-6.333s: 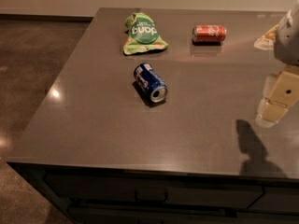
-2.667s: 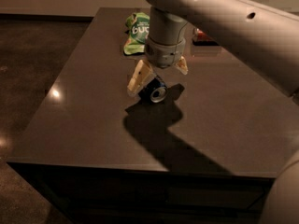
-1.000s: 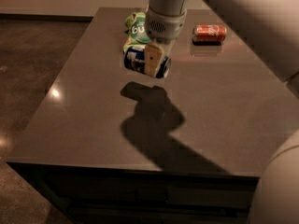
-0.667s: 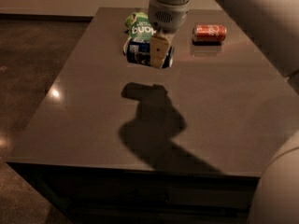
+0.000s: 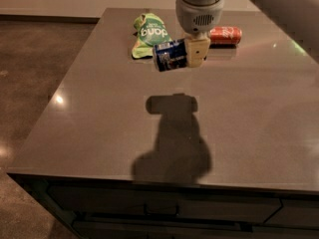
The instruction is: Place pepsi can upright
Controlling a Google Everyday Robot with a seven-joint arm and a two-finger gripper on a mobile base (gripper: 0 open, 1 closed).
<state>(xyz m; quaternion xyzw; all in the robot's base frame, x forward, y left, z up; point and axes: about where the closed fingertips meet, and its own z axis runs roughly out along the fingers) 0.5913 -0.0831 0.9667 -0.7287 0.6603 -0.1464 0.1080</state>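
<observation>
The pepsi can (image 5: 168,55), dark blue with white markings, hangs in the air above the grey table (image 5: 99,108), lying roughly sideways. My gripper (image 5: 187,54) comes down from the top of the view and is shut on the pepsi can; one cream finger (image 5: 196,53) shows at its right side, the other is hidden behind the can. The can's and the arm's shadow falls on the table below, near the middle.
A green snack bag (image 5: 148,34) lies at the back of the table, just behind the held can. A red can (image 5: 225,35) lies on its side at the back right. The table's front edge runs along the bottom, dark floor to the left.
The gripper closed on the pepsi can where it lay on the table, lifted it, and has carried it sideways and turned it. The shadow has dropped toward the table's middle.
</observation>
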